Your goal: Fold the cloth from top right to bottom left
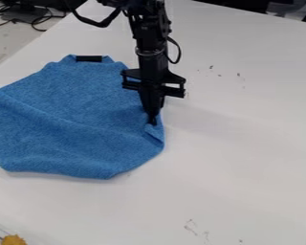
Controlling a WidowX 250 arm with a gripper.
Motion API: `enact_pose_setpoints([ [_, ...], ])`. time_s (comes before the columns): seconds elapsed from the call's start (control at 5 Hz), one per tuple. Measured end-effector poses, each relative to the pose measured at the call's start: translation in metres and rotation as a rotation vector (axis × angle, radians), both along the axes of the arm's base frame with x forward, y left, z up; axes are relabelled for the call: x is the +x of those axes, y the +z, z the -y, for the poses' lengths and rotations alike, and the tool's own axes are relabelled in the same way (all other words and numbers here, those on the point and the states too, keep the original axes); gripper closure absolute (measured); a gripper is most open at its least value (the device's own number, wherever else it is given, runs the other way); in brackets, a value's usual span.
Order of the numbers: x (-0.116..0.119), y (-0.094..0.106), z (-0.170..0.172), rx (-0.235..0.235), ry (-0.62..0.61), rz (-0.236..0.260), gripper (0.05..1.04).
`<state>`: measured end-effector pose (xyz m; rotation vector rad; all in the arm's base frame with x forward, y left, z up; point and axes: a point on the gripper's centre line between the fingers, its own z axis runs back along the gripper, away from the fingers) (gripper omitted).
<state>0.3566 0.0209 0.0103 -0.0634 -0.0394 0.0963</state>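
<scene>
One black robot arm [146, 28]: it entered at the top edge of the camera view, a little left of the middle, and ran downward nearly upright, its lower part leaning slightly to the right toward the tip. A loop of black cable [179, 50] bowed out from its right side, and a dark curved length [95, 22] swung out from its upper left.

One black gripper [154, 121], two-fingered: it pointed down, its wide crosspiece above and its narrow fingers below, at the right edge of the cloth. The fingers were drawn together, with a bit of the cloth's edge pinched at their tips.

One blue cloth [72, 110]: it lay on the left half of the white table [245, 162], reaching the left border of the view. A small raised fold stood at its right edge, just below the fingertips, and a long soft ridge crossed it slantwise from the upper left toward the lower right. The lower part lay in a broad, rounded shape. One short black strip [89, 58] sat at its top edge.

Sundries: small dark marks were scattered on the table, right of the arm and near the bottom. One yellow lumpy item [14, 240] sat at the lower left corner. Black cables [42, 20] lay at the upper left.
</scene>
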Motion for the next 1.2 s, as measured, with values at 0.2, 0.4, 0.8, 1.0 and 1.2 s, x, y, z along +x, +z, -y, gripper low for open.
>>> enact_pose_setpoints([
  [0.2, -0.001, 0.001, -0.003, 0.017, 0.003, -0.009, 1.029],
  [0.4, 0.003, 0.018, -0.011, 0.084, -0.001, -0.041, 1.029],
  [0.8, 0.001, 0.065, -0.052, 0.149, 0.122, 0.051, 1.030],
  [1.0, -0.023, 0.052, -0.103, 0.112, 0.260, 0.042, 1.030],
  [1.2, -0.042, 0.050, -0.148, 0.098, 0.353, 0.057, 1.030],
])
